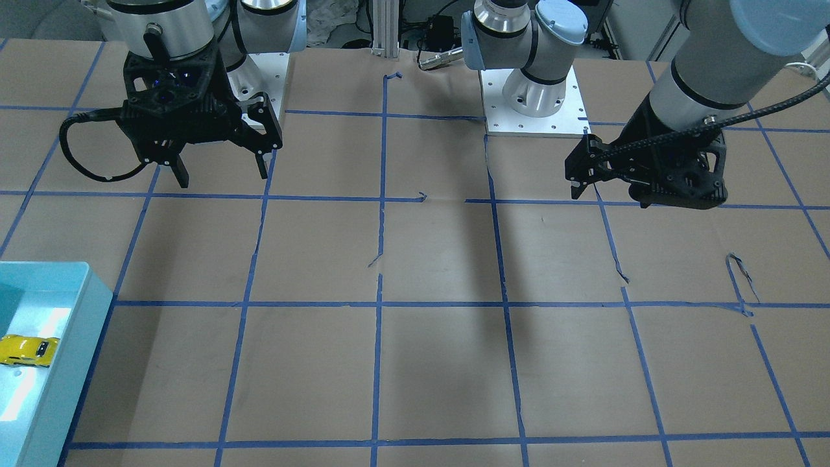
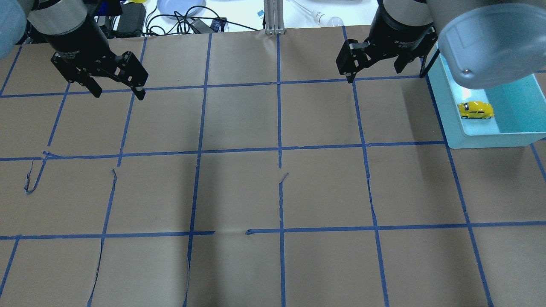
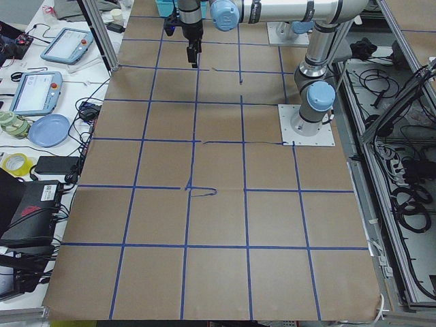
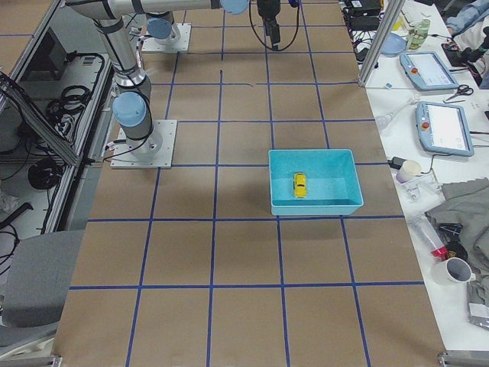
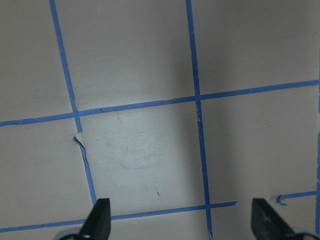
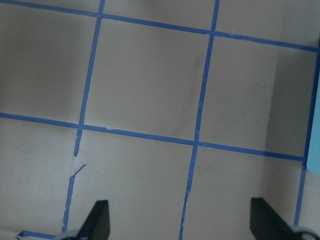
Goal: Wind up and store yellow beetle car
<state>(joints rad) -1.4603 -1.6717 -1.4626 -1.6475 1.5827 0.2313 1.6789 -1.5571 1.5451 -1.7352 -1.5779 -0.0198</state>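
Nearest lies the brown paper table point(image 2: 239, 192), ruled in blue tape point(image 2: 279, 128). Farther out, on my right side, the teal bin point(image 2: 490, 141) holds the yellow beetle car point(image 2: 476, 110), set toward its near wall. Its long axis runs side to side, along that wall. The darker-windowed end faces my left, though I cannot tell nose from tail. Beyond, my right gripper point(image 2: 375, 73) hangs wide apart and empty, with the car off to its right and below. My left gripper point(image 2: 118, 93), equally wide, is well apart from it.
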